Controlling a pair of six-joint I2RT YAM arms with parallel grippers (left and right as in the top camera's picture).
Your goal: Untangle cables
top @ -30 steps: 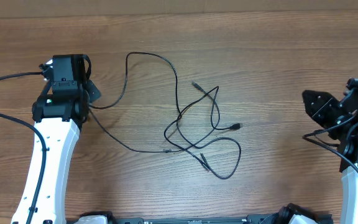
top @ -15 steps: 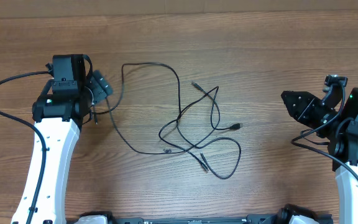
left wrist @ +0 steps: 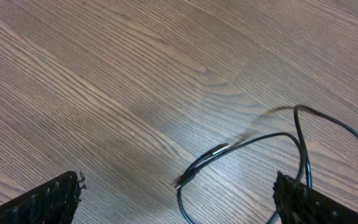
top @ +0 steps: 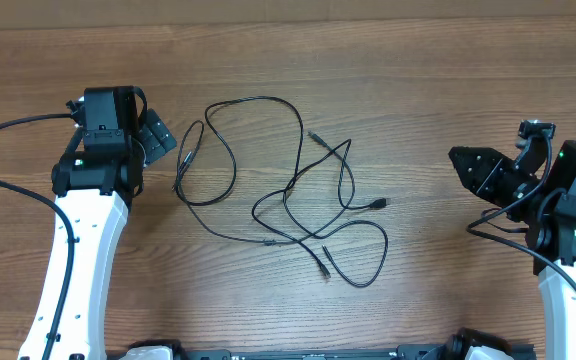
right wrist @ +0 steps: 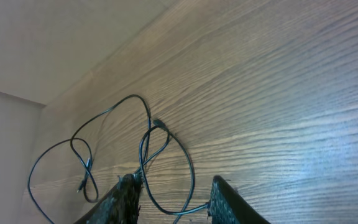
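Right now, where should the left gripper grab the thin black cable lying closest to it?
Grip the thin black cable just behind its silver plug end, coming straight down with the open left gripper. That end lies flat on bare wooden table, away from the tangled middle, but the stretch of cable right beside it could get pinched too.

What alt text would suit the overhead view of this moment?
Thin black cables lie in a loose tangle at the middle of a wooden table. The left gripper stands open beside the tangle's left loop, holding nothing; the right gripper sits far to the right, clear of the cables.
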